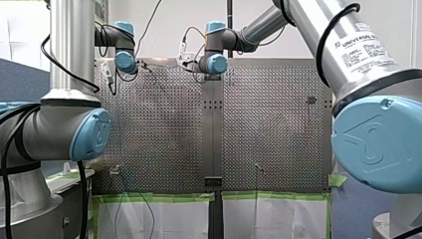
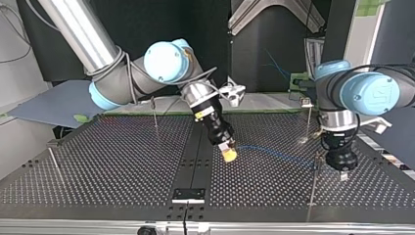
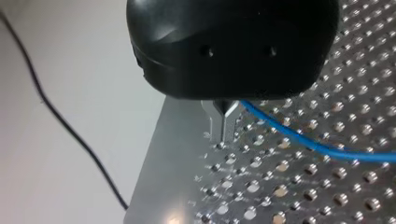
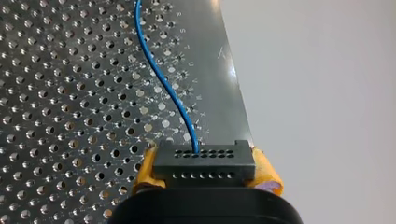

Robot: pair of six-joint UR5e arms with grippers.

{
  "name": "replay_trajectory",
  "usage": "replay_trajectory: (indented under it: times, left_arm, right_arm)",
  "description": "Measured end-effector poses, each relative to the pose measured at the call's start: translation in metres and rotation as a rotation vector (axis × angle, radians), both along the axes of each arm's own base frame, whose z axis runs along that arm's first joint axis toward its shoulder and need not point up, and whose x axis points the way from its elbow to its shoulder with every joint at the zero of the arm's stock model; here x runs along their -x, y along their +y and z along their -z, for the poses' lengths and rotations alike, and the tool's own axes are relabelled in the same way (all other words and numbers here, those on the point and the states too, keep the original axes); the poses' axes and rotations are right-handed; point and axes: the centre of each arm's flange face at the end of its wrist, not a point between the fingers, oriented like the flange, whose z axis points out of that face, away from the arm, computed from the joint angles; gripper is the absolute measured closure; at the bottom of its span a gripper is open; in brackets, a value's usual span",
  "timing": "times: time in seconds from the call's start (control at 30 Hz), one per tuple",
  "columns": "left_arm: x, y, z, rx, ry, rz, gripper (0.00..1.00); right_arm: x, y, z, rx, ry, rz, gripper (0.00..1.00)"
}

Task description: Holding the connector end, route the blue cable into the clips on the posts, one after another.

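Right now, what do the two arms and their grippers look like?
Both arms are silver tubes with grey joints and light-blue caps. My right arm carries a white Universal Robots label and a black cable; my left arm has black cables too. My right gripper is black with yellow pads; my left gripper has a rounded black housing.
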Motion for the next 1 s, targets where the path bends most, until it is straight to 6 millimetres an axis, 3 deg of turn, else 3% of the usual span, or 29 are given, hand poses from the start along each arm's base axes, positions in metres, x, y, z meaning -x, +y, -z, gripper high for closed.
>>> replay_trajectory:
  times: [0.47, 0.7, 1.0]
  left_arm:
    - [-0.020, 0.008, 0.015, 0.052, -0.025, 0.079, 1.00]
    - [-0.030, 0.015, 0.012, 0.100, -0.077, 0.102, 1.00]
    - [-0.051, 0.021, 0.027, 0.154, -0.059, 0.126, 1.00]
  right_arm:
    - [0.013, -0.026, 0.003, 0.004, 0.002, 0.023, 1.00]
    - [0.009, -0.039, 0.011, 0.003, 0.006, 0.023, 1.00]
    - [0.002, -0.058, 0.020, 0.004, 0.005, 0.032, 1.00]
